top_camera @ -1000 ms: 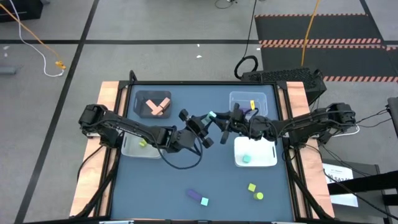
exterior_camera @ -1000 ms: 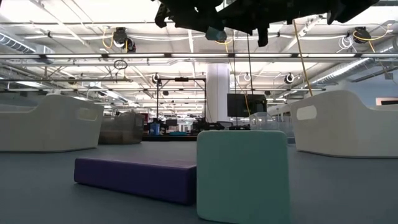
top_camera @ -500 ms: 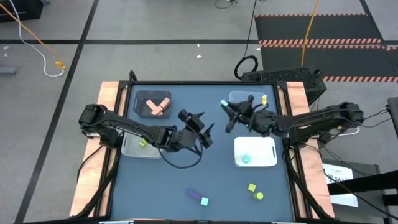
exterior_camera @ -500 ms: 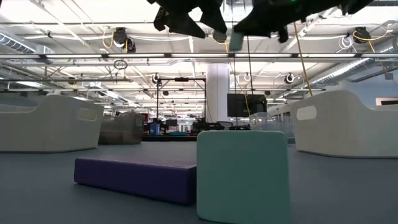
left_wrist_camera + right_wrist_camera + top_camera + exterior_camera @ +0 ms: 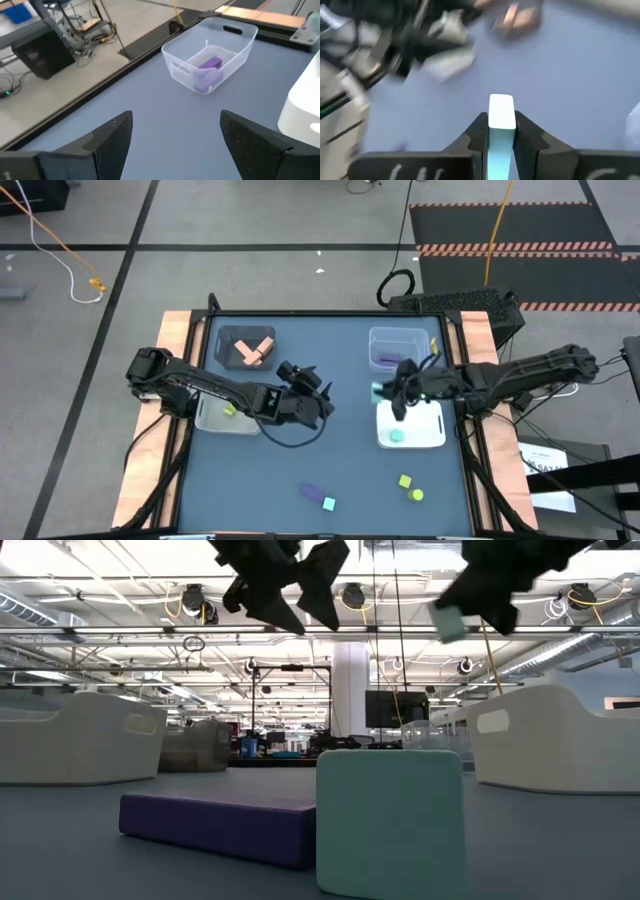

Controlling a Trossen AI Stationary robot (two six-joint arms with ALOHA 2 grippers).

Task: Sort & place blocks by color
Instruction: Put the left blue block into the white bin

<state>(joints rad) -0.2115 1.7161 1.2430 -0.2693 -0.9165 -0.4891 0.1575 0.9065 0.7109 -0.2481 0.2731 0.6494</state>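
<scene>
A: From the high view, where do the hands sit?

B: The left hand point(image 5: 322, 402) is in the middle of the frame, above the blue counter point(image 5: 300, 455), fingers spread wide and holding nothing. The right hand point(image 5: 384, 392) is right of centre, just at the upper left corner of the white bin point(image 5: 432, 435), clamped on a light teal block point(image 5: 378, 391).

A: And the other blocks?

B: Salmon-orange blocks point(image 5: 252, 351) lie in the dark grey bin point(image 5: 225, 338) at upper left. A purple block point(image 5: 387, 360) lies in the clear bin point(image 5: 400, 336) at upper right. A teal cube point(image 5: 397, 435) sits in the white bin. Another white bin point(image 5: 210, 420) at the left holds a yellow-green block point(image 5: 230, 411). Low in the frame, a purple bar point(image 5: 311, 493) touches a teal block point(image 5: 329, 503), with two yellow-green blocks point(image 5: 410, 487) to their right.

A: The low view?

B: The teal block point(image 5: 391, 822) fills the centre foreground, the purple bar point(image 5: 218, 824) beside it on the left. At the top, the left hand point(image 5: 302, 588) hangs open; at upper right, the right hand point(image 5: 455, 615) holds the light teal block point(image 5: 449, 623).

A: Left wrist view?

B: Its two dark fingers point(image 5: 114, 136) stand far apart with only counter between them. The clear bin point(image 5: 238, 50) with its purple block point(image 5: 207, 71) is at upper centre.

A: Right wrist view?

B: The fingers point(image 5: 476, 135) pinch the light teal block point(image 5: 500, 131) upright at lower centre. The rest is blurred.
</scene>
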